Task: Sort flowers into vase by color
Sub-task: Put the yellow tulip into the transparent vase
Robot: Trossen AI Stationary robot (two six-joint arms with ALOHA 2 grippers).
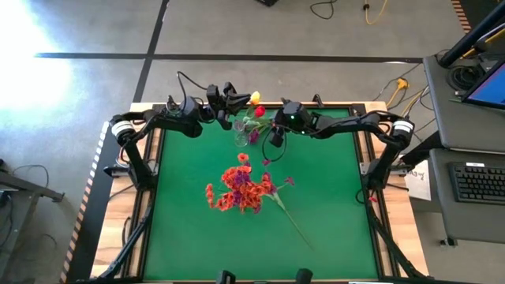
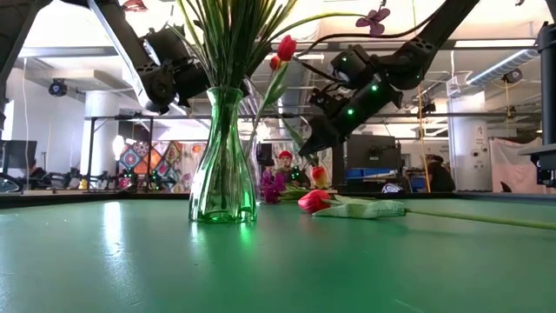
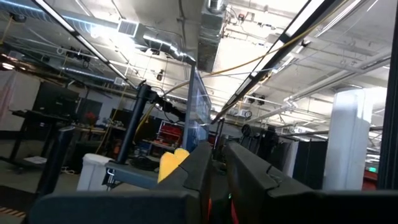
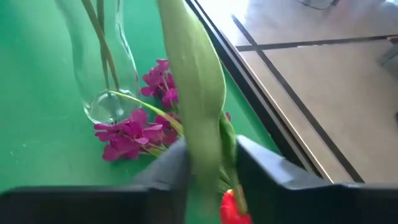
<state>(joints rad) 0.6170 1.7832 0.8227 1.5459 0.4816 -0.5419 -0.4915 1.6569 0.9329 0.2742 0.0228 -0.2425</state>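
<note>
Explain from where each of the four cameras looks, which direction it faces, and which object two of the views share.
High view: overhead, looking straight down on table, both arms visible.
Low view: table height, looking level past vase; both arms enter from above.
Left wrist: on left gripper, aimed up at the ceiling, yellow tulip beside its fingers.
Right wrist: on right gripper, looking down at purple sprays.
Shared: the vase, in low and right wrist views.

Bright overhead light, blurred wrist close-ups
</note>
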